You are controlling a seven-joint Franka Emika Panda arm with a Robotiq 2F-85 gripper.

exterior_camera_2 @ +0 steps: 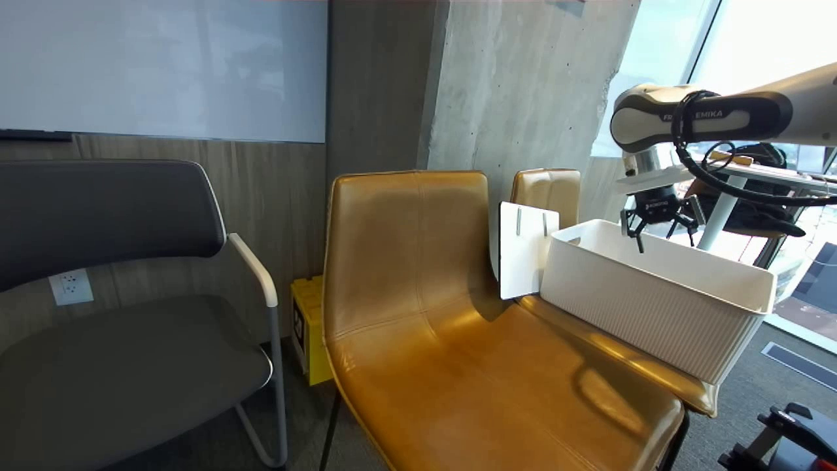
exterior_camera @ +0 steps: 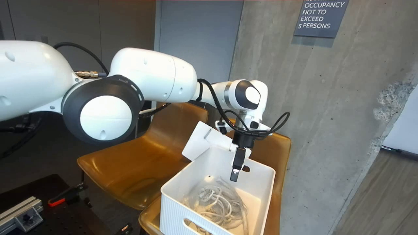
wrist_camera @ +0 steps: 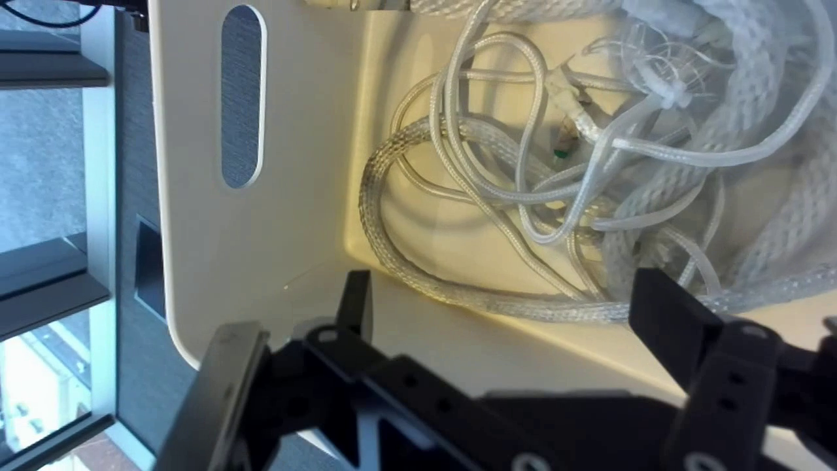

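Cords [wrist_camera: 598, 160] lay tangled in the bin [exterior_camera_2: 641, 307] on the right tan chair [exterior_camera: 272, 150]. Above hung the pincer [wrist_camera: 505, 291], its 2 fingers [wrist_camera: 356, 301] spread. A panel [exterior_camera_2: 528, 255] stood by the bin's far end, the left tan chair [exterior_camera: 130, 169] nearby.

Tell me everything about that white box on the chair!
The white box is an open-topped bin that looks plastic, with rounded corners, ribbed sides and an oval handle hole in each end. It stands upright on a brown chair, tangled pale cords inside; the open gripper hangs at its mouth, seemingly not touching.
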